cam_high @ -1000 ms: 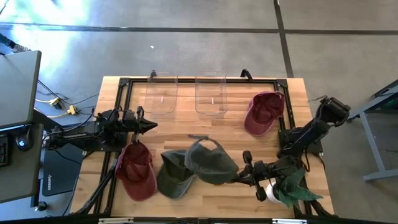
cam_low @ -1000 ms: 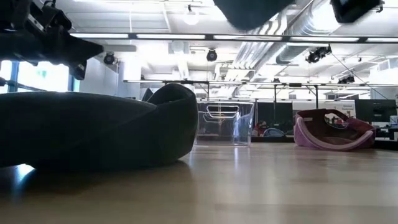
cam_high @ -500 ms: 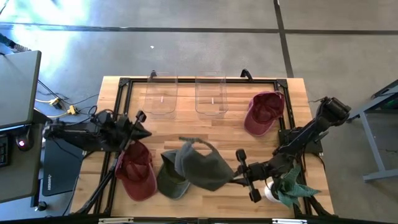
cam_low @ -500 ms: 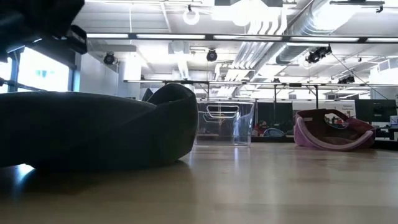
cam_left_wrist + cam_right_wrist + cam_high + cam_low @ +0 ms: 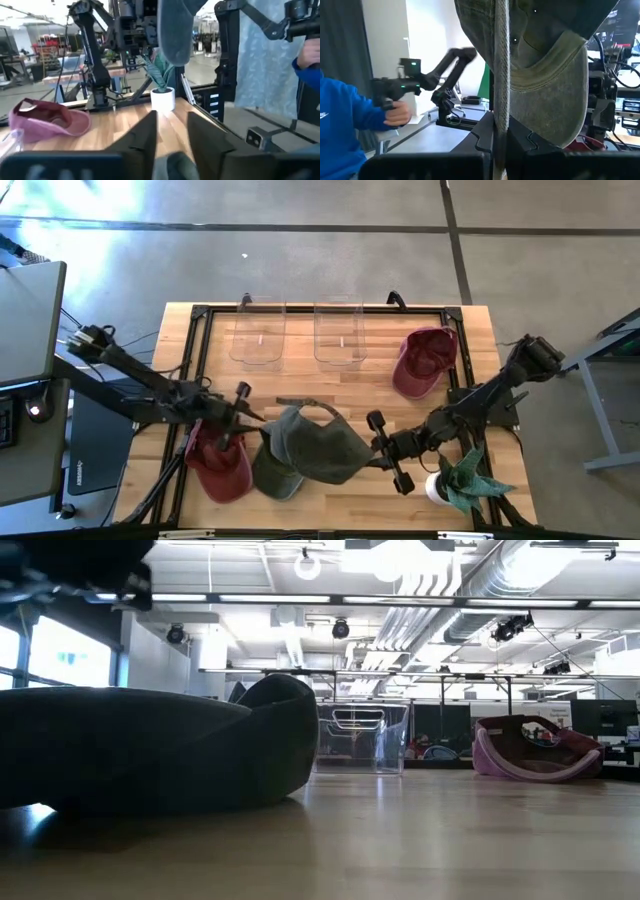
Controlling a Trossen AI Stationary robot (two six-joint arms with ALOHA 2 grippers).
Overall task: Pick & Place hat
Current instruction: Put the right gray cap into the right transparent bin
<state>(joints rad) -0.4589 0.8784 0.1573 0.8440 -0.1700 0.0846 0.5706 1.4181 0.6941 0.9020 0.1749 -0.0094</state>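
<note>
here right hand [image 5: 372,457] grips grey hat [image 5: 318,444]

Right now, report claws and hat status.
Right claw shut on grey-green cap, cap lifted. Left claw open, near dark red cap. Olive cap lies beneath.

Your wooden table [image 5: 470,340] carries two clear bins [image 5: 258,332] along its far edge; a maroon cap [image 5: 424,360] beyond the right pincer [image 5: 372,452]; a red cap [image 5: 218,458] and olive cap [image 5: 272,473] beside the left pincer [image 5: 252,417]; a potted plant [image 5: 450,483].
</note>
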